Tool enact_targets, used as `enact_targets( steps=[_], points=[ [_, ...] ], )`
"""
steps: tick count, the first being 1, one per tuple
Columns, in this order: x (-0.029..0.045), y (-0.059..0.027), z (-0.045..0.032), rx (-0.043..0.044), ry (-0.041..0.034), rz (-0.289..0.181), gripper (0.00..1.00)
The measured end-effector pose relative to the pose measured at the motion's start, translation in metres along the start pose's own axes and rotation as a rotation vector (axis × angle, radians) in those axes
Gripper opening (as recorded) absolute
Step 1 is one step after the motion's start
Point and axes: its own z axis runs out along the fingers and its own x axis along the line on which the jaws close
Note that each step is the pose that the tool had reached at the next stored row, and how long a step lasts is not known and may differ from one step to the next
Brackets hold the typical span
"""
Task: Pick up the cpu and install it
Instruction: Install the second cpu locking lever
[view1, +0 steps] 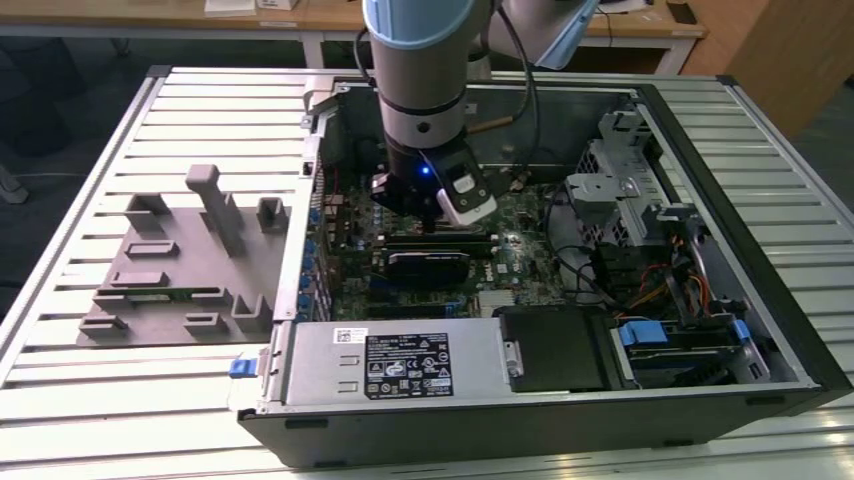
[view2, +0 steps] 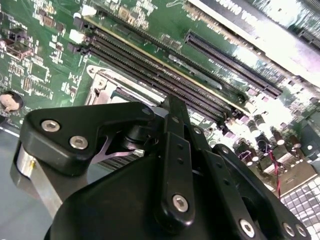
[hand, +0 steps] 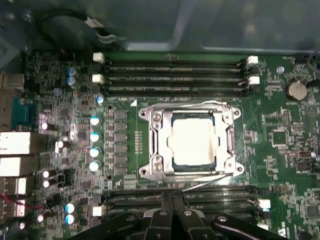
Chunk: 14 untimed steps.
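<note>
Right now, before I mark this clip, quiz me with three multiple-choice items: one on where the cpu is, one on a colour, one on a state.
1. Where does the cpu lie?
A. On the grey fixture outside the case
B. In the metal socket frame on the motherboard
C. On the power supply

2. What colour is the motherboard?
A. Green
B. Red
C. White

3. How does the computer case stand?
A. Closed
B. Upright with its panel on
C. On its side, open

Answers: 1 B, the first wrist view shows its pale top inside the frame. 2 A, both wrist views show a green board. 3 C, the exterior view looks into it.
</note>
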Motion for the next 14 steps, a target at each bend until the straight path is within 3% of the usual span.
enact_targets(
  steps=[5, 10, 14],
  points=[
    [0.0008, -0.0003, 0.0022, -0.0415, 0.0016, 0.003, 0.11],
    [0.0016, -0.005, 0.0052, -0.0579, 0.0023, 0.004, 0.11],
    [0.0034, -0.0089, 0.0068, -0.0787, 0.0031, 0.006, 0.11]
  ],
)
